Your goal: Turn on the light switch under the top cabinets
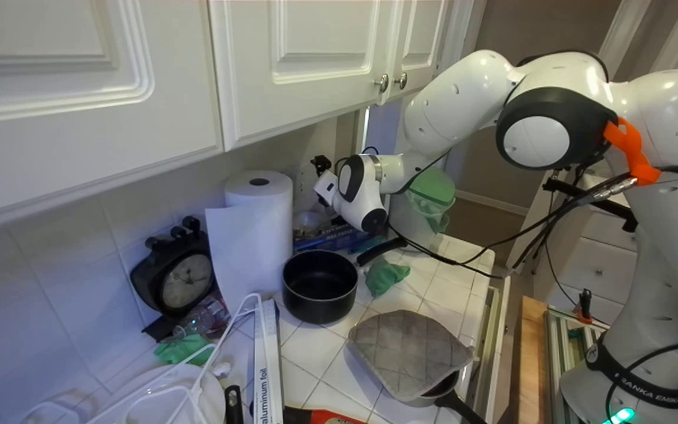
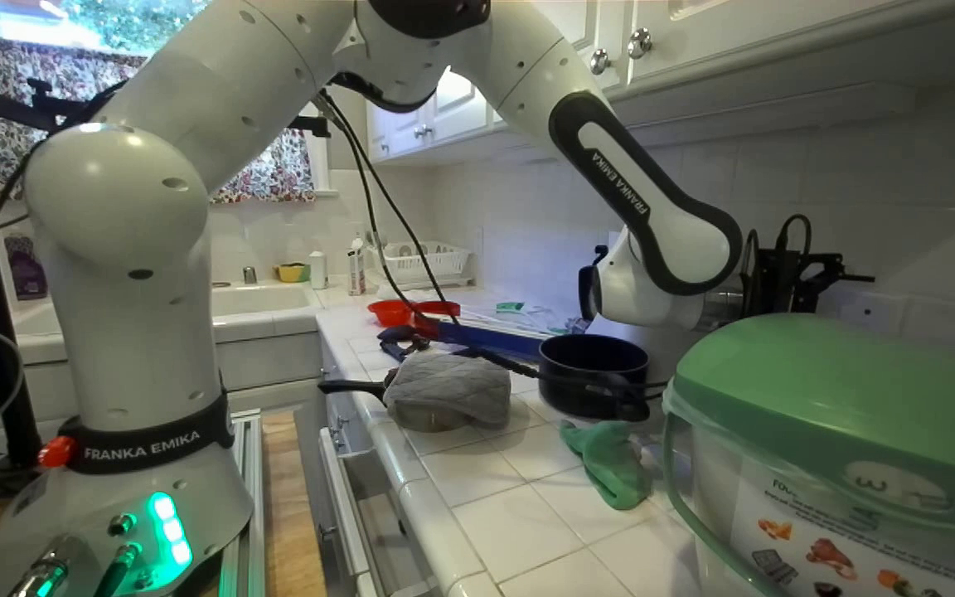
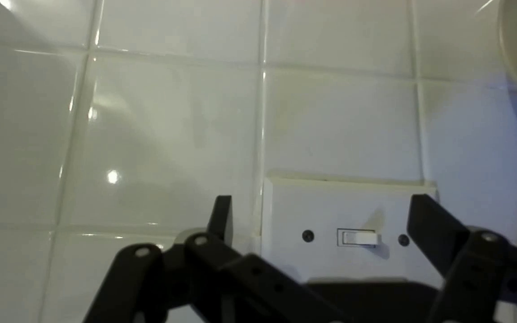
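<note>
If hunting for the light switch [image 3: 352, 237], look to the white wall plate [image 3: 321, 255] on the tiled wall [image 3: 164, 130], beneath the top cabinets [image 1: 245, 82]. Expect no weight to bear, just a stiff little toggle [image 3: 367, 238] with a snap to overcome; likely smooth, hard plastic, easy to slip off. No need to pinch. Better pushed along its slot close to its free end, for the best leverage, with one of the fingers [image 3: 430, 226] (not rammed straight in, since perhaps brittle enough to crack). Cannot tell from here which way to throw it for on.

As for the gripper [image 3: 321, 206], spread wide and gripping nothing. In the wrist view, poised before the plate with the toggle framed between the fingers, nearer to one, visibly clear of both. Hard to judge whether touching the plate anywhere or standing just off the wall. Before pressing, probably in need of a slight shift along the wall or a narrowing, to bring one finger onto the toggle.
</note>
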